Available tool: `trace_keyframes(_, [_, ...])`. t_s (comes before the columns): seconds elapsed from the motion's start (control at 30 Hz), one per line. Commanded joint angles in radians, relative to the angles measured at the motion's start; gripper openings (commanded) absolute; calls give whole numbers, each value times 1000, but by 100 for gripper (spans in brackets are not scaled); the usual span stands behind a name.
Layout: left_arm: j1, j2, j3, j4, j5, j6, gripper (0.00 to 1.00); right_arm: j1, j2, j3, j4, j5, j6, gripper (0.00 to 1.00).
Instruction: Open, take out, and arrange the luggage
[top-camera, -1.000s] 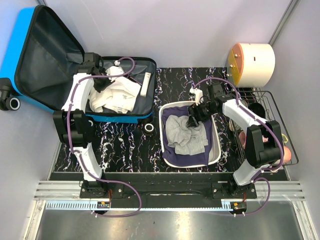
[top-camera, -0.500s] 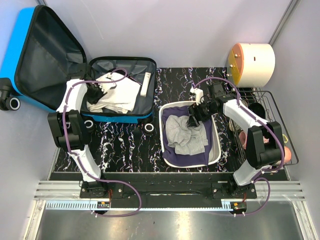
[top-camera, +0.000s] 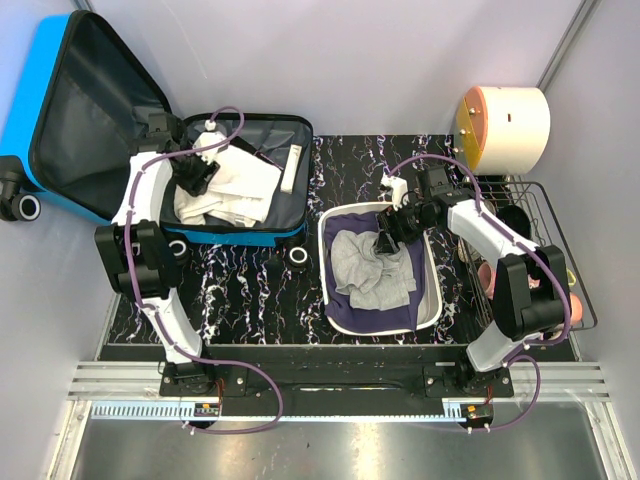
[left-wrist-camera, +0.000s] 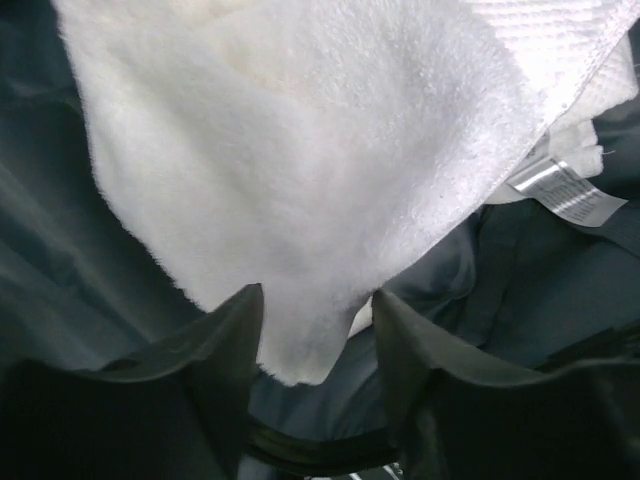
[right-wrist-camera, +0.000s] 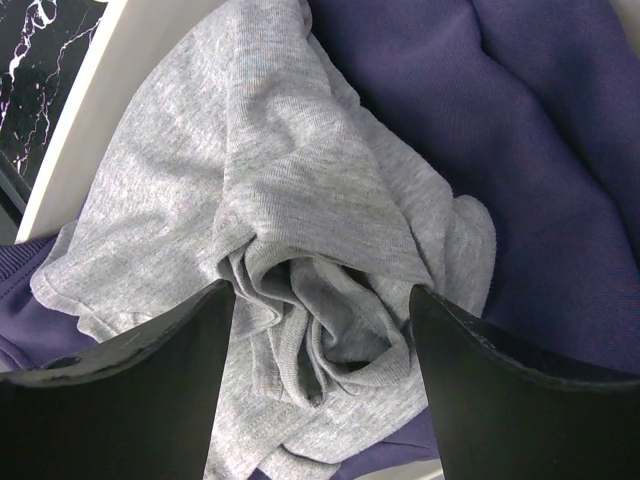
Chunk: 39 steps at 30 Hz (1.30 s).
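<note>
While the left gripper (left-wrist-camera: 315, 300) stands half-open around a white towel (left-wrist-camera: 300, 150), the right gripper (right-wrist-camera: 320, 295) gapes empty above grey cloth (right-wrist-camera: 280, 180).

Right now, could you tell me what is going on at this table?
The luggage lies open with its lid propped up. The left pincer is down inside it, jaws apart around an edge of a white towel. The right pincer hangs open just above a grey garment that lies on a purple garment in the white basin.
</note>
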Motion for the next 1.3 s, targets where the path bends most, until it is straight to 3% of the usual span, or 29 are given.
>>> trace_keyframes(0.0, [2, 17, -40, 15, 11, 3, 66, -5, -43, -8, 17, 9, 2, 80])
trace_keyframes(0.1, [3, 21, -67, 43, -12, 4, 78, -6, -39, -7, 12, 9, 0, 80])
trace_keyframes(0.13, [3, 19, -87, 55, -18, 6, 89, -6, -39, -2, 15, 8, 2, 80])
trace_keyframes(0.57, [-1, -27, -336, 477, -245, 30, 86, -8, -17, 18, 12, 12, 3, 80])
trace_keyframes(0.63, [-1, -44, -368, 523, -251, 17, 79, -8, -13, 21, 12, 12, 5, 80])
trace_keyframes(0.7, [0, -61, -380, 543, -237, -3, 64, -8, -11, 26, 11, 12, 6, 80])
trace_keyframes(0.83, [-4, -108, -359, 513, -172, -32, 51, -8, -10, 29, 9, 12, 8, 80])
trace_keyframes(0.97, [-11, -113, -307, 451, -130, -49, 25, -10, -8, 30, 11, 14, 10, 80])
trace_keyframes(1.03, [-21, -113, -256, 398, -89, -71, 18, -10, -10, 32, 11, 14, 8, 80])
trace_keyframes(1.27, [-145, -88, -138, 319, -66, -140, 11, -10, -14, 30, 8, 15, 10, 80])
